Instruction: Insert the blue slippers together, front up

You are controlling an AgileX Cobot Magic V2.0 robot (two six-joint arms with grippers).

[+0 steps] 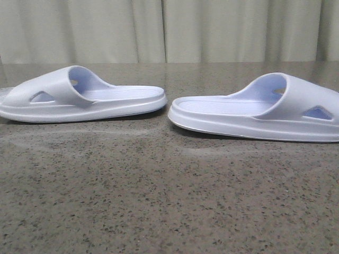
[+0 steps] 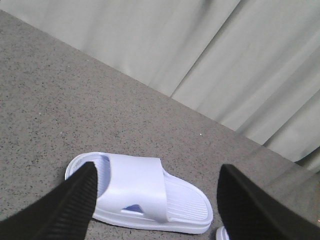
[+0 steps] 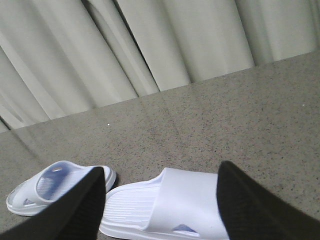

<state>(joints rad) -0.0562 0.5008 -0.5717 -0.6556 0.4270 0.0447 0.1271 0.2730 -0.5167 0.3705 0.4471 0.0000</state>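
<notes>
- the blue slippers are two pale lavender-blue, almost white moulded slides, smooth and matte, lying flat on their soles on the tabletop (image 1: 159,201).
- the left slipper (image 1: 79,95) sits on the left side, its wide strap toward the left edge and its open heel end pointing to the middle; a triangular hole is cut into the side of the strap.
- the right slipper (image 1: 259,111) sits on the right side as a mirror of it, strap toward the right edge, heel end pointing to the middle; it has the same triangular hole.
- the two heel ends lie just beside each other, with a narrow gap between them, not touching.
- each footbed is bluish with fine cross ribs, ringed by a raised rounded lip over a thick sole.
- the tabletop is a speckled grey-brown stone-like surface with a faint sheen; pale pleated curtains (image 1: 169,29) hang behind it.
- in the left wrist view the left fingers (image 2: 75,205), black with ribbed inner faces, stand wide apart above the left slipper, holding nothing and touching nothing.
- in the right wrist view the right fingers (image 3: 255,205), likewise black, are spread wide above the right slipper, empty, with the left slipper further off to one side.
</notes>
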